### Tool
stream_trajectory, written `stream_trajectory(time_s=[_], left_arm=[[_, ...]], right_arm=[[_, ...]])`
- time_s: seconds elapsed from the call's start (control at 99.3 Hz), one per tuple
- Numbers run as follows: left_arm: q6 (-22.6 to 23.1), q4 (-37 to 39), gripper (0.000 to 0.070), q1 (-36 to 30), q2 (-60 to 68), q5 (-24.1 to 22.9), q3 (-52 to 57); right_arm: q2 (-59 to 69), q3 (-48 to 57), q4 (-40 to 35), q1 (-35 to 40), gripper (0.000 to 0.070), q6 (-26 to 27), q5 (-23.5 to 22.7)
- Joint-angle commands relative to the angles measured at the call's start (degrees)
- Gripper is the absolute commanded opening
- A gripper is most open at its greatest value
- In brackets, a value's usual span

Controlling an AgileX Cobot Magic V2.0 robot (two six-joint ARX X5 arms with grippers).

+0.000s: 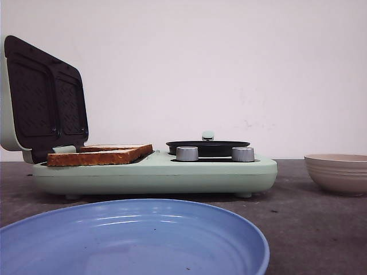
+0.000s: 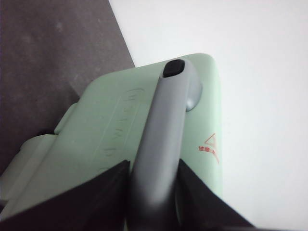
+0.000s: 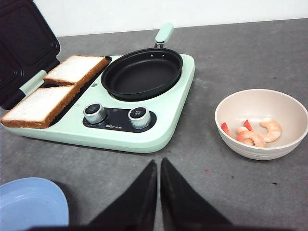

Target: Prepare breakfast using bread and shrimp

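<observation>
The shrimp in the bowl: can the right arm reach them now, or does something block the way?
Probably yes. The shrimp lie uncovered in the open bowl, beside the right gripper, with only bare table between them. The gripper is shut, so it must open first.

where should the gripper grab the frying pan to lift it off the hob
Grip the frying pan by its mint-green handle, the only part that sticks out past the round rim. It points away from the knobs, toward the back wall, so come down from above over the rear edge and close across the handle's narrow sides. The rim is wide and low, a poor hold.
</observation>
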Motion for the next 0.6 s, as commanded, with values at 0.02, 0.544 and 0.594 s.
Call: stream_trajectory(time_s=[0.02, 0.544, 0.594], left_arm=[[7.76, 0.68, 0.0006, -2.69, 0.85, -1.46, 0.42], [29.33, -3.39, 0.0006, -30.25, 1.9, -29.46, 0.52], [30.99, -4.24, 0.0006, -32.15, 2.75, -31.74, 0.57]], right_arm=[[-0.13, 0.55, 0.63, 0.35, 0.0, -0.24, -0.13], [-0.13, 0.55, 0.63, 0.35, 0.0001, -0.2, -0.59], [-0.13, 0.55, 0.63, 0.35, 0.0001, -0.2, -1.09]])
